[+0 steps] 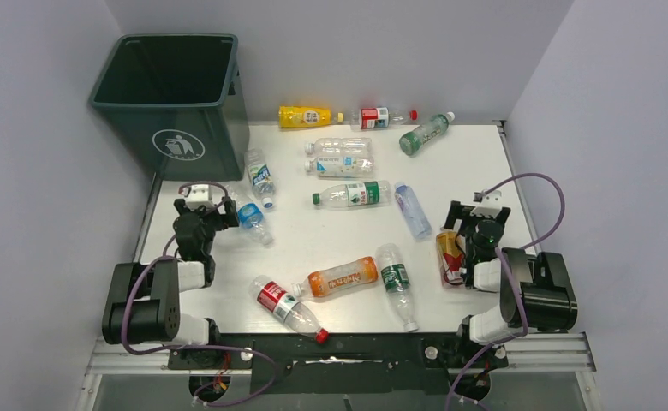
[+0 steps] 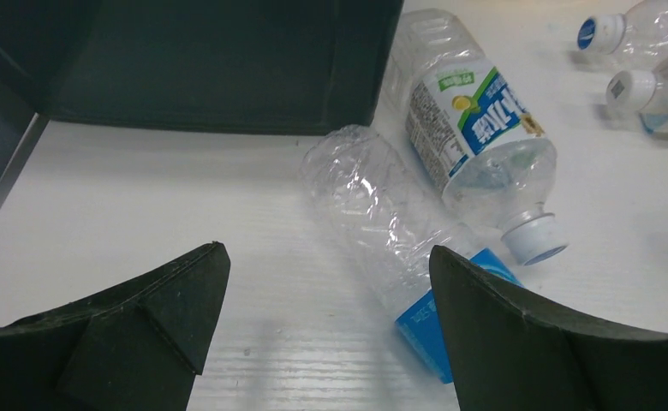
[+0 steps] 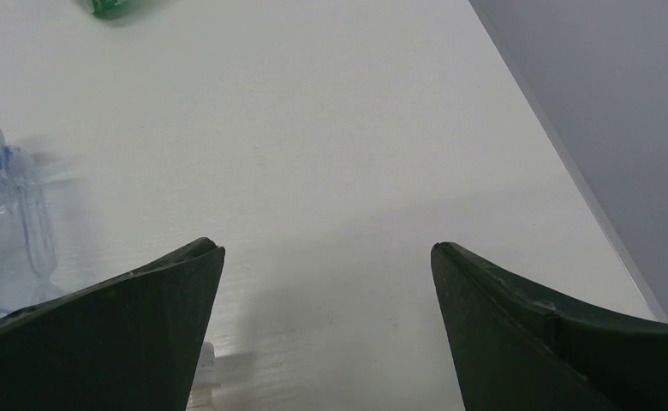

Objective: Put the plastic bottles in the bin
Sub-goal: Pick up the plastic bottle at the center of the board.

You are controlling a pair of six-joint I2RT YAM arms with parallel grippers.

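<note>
The dark green bin (image 1: 172, 103) stands at the table's far left corner. Several plastic bottles lie scattered: a yellow one (image 1: 305, 116) at the back, an orange one (image 1: 343, 276) in front, clear ones between. My left gripper (image 1: 204, 208) is open just in front of the bin (image 2: 211, 60). A crumpled clear bottle with a blue label (image 2: 373, 205) lies ahead, partly under its right finger, not gripped. My right gripper (image 1: 478, 218) is open and empty over bare table near the right edge, with a red-and-gold bottle (image 1: 449, 255) beside it.
Another blue-and-green-labelled bottle (image 2: 476, 128) lies next to the crumpled one. A pale blue bottle (image 3: 5, 223) lies left of the right gripper (image 3: 326, 248). Grey walls enclose the table on three sides, and the table's right edge (image 3: 570, 180) is close.
</note>
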